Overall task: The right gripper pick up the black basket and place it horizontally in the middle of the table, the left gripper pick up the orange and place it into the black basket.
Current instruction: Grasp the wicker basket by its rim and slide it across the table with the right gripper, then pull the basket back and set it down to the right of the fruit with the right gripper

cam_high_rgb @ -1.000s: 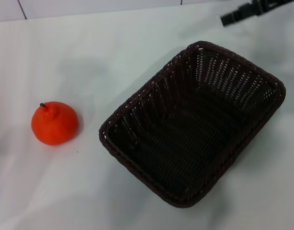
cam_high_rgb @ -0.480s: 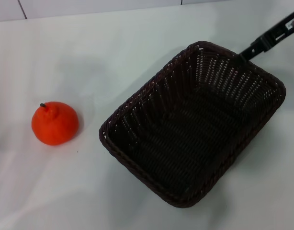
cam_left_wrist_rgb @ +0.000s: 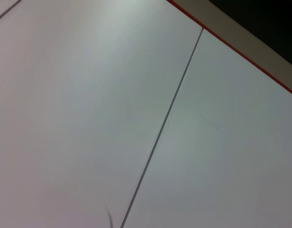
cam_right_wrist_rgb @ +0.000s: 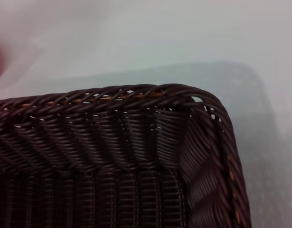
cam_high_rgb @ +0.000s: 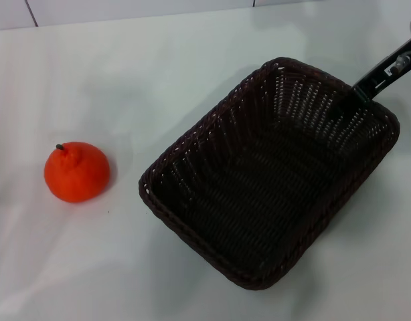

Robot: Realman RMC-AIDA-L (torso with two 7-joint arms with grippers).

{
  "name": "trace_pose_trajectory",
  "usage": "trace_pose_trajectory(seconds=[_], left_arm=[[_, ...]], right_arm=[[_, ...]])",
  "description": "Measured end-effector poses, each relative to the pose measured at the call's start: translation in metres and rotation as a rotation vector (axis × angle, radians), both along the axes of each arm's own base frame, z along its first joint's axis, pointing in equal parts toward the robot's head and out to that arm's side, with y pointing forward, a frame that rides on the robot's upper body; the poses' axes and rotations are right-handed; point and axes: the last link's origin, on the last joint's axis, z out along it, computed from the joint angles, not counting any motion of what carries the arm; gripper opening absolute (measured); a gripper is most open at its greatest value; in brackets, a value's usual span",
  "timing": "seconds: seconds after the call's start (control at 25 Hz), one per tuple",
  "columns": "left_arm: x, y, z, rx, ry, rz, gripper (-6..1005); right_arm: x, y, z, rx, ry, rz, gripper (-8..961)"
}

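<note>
- Right gripper (cam_high_rgb: 363,89): reaching in from the far right edge in the head view, its dark slim end meeting the far right rim of the basket. Whether its fingers are open or closed cannot be told.
- Label on the right gripper: a small pale patch is showing on the arm just behind the tip; no writing on it can be read.
- Basket (cam_high_rgb: 272,174): sitting on the table at a slant, one corner lying right at the gripper's tip and the rest stretching away from it toward the robot and its left. In the right wrist view a rounded corner of the braided rim (cam_right_wrist_rgb: 184,92) is filling the lower part of the picture, with slatted inner walls below it.
- Orange (cam_high_rgb: 77,172): resting on the table, well apart from the right gripper, on the far side of the basket from it and not touching the basket. Its small dark stem is pointing up.
- Table (cam_high_rgb: 158,73): glossy white, carrying both items.
- Left gripper: not showing in any view; its wrist camera is looking at white panels (cam_left_wrist_rgb: 89,104) with a thin dark seam.
</note>
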Motion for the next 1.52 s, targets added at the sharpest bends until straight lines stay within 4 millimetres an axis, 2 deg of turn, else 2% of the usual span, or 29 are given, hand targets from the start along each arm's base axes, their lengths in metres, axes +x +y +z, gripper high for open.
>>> trace_pose_trajectory(seconds=[0.04, 0.12, 0.36, 0.68, 0.88, 1.2, 1.52], left_arm=[[0.000, 0.001, 0.000, -0.001, 0.000, 0.000, 824], [0.001, 0.002, 0.000, -0.001, 0.001, -0.002, 824], [0.002, 0.004, 0.000, -0.002, 0.001, -0.005, 824], [0.001, 0.007, 0.002, -0.003, 0.011, 0.003, 823], [0.001, 0.013, 0.001, -0.011, 0.015, 0.012, 823], [0.003, 0.024, 0.002, -0.028, 0.041, 0.017, 823], [0.006, 0.030, 0.002, -0.035, 0.049, 0.012, 823]], right_arm=[[0.000, 0.000, 0.000, 0.000, 0.001, -0.002, 720], [0.002, -0.001, 0.001, 0.000, 0.005, -0.008, 478], [0.010, -0.005, 0.008, 0.019, 0.076, -0.061, 231], [0.030, -0.015, 0.032, 0.127, 0.414, -0.210, 201], [0.045, -0.024, 0.036, 0.191, 0.602, -0.300, 202], [0.059, -0.036, 0.023, 0.284, 0.789, -0.402, 202], [0.075, -0.042, -0.006, 0.411, 0.864, -0.509, 203]])
